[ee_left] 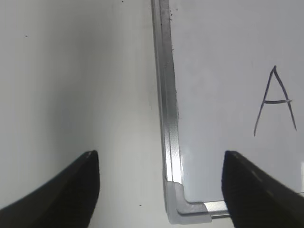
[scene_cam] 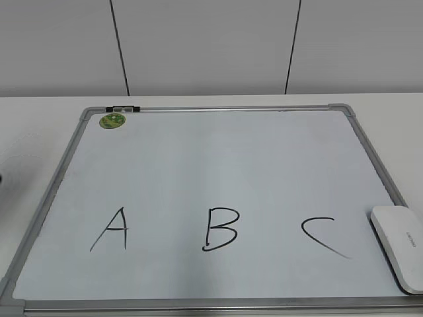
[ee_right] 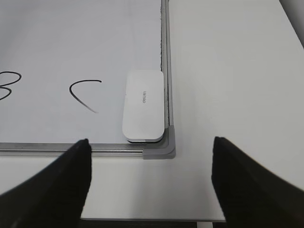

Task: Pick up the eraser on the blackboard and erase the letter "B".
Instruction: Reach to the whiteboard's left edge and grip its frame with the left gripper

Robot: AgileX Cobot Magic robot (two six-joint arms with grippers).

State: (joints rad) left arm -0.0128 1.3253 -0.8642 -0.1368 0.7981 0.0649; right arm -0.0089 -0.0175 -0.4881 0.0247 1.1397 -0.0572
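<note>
Nothing done yet. The eraser (ee_right: 143, 105) lies flat on the blackboard (scene_cam: 218, 158), tucked into its corner toward the desk's near right corner, beside "C" (scene_cam: 324, 236). The letter "B" (scene_cam: 220, 228) is intact, mid-board by the near edge. Right gripper (ee_right: 151, 183) wide, empty, short of the eraser; left gripper (ee_left: 161, 187) wide, idle over the near left corner. Left: grasp, wipe.
</note>
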